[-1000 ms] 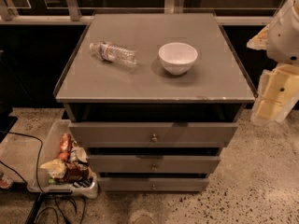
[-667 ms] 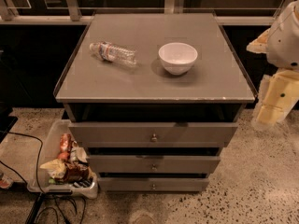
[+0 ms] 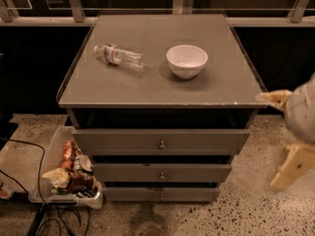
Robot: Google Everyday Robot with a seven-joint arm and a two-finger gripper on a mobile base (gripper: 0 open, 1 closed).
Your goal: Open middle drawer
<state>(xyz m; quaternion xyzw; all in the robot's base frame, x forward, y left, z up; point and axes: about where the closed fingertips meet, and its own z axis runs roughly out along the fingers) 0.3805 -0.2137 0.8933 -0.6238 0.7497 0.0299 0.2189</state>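
A grey cabinet [image 3: 162, 82] with three drawers stands in the middle of the camera view. The middle drawer [image 3: 197, 173] is grey and flat-fronted, with a small round metal knob [image 3: 162, 176], and sits about flush with the drawer below. The top drawer [image 3: 206, 140] sticks out a little further. My gripper [image 3: 290, 161] hangs blurred at the right edge, off the cabinet's right front corner, at about the height of the drawers and apart from them.
A clear plastic bottle [image 3: 119, 56] lies on the cabinet top beside a white bowl [image 3: 186, 60]. A clear bin [image 3: 66, 173] of snack packets stands on the floor at the cabinet's left. Black cables [image 3: 29, 171] run on the floor. A railing [image 3: 74, 1] is behind.
My arm at the right edge has moved down and towards the right, so less of it shows. The drawers, bottle and bowl have not moved.
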